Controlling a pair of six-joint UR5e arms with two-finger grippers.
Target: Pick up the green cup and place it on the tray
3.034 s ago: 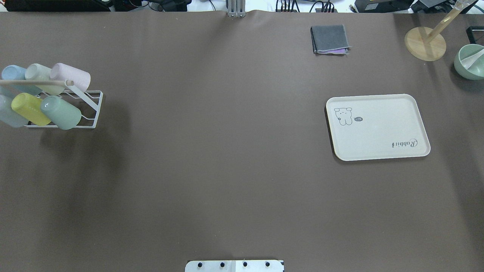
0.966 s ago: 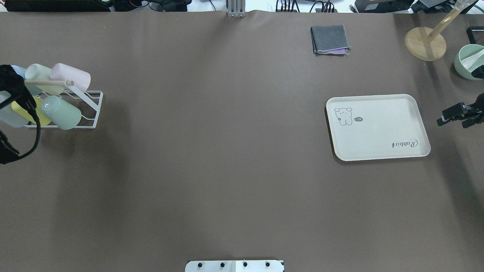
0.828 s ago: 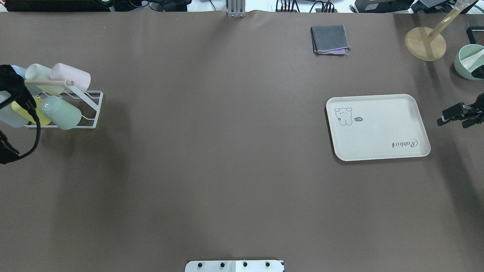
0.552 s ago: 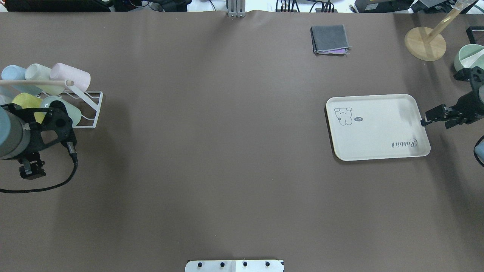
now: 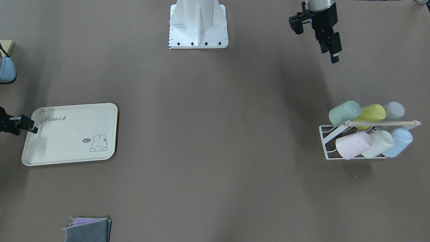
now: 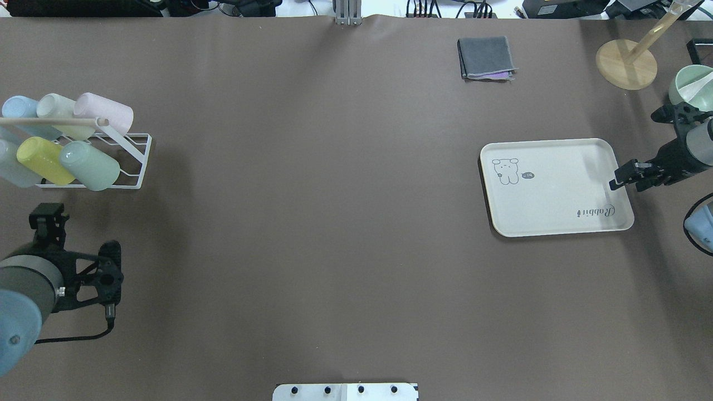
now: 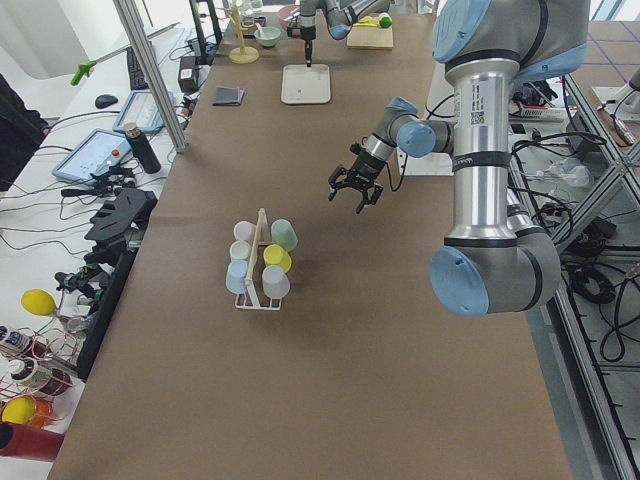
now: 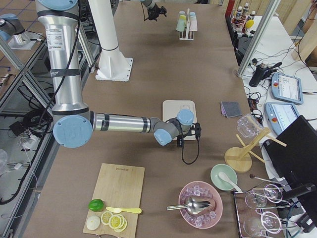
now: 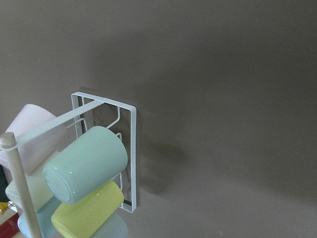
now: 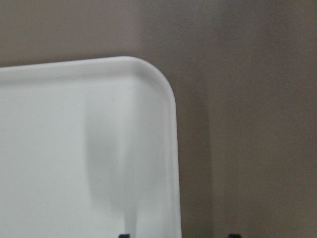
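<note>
The green cup (image 6: 89,166) lies on its side on the white wire rack (image 6: 136,161) at the table's left, in the near row beside a yellow-green cup (image 6: 44,160). It also shows in the front view (image 5: 344,112) and large in the left wrist view (image 9: 86,163). The cream tray (image 6: 557,186) with the bunny print lies at the right and holds nothing. My left gripper (image 6: 47,218) hangs open and empty nearer the robot than the rack. My right gripper (image 6: 618,181) is open and empty over the tray's right edge (image 10: 171,148).
The rack also holds pink (image 6: 106,111), cream (image 6: 61,114) and blue (image 6: 22,111) cups. A folded grey cloth (image 6: 486,57), a wooden stand (image 6: 626,64) and a green bowl (image 6: 690,89) sit at the far right. The robot base (image 5: 198,27) stands at the table's near middle.
Both arms have come into view. The left gripper moved from over the rack back toward the robot. The right gripper moved inward to the tray's right edge.
</note>
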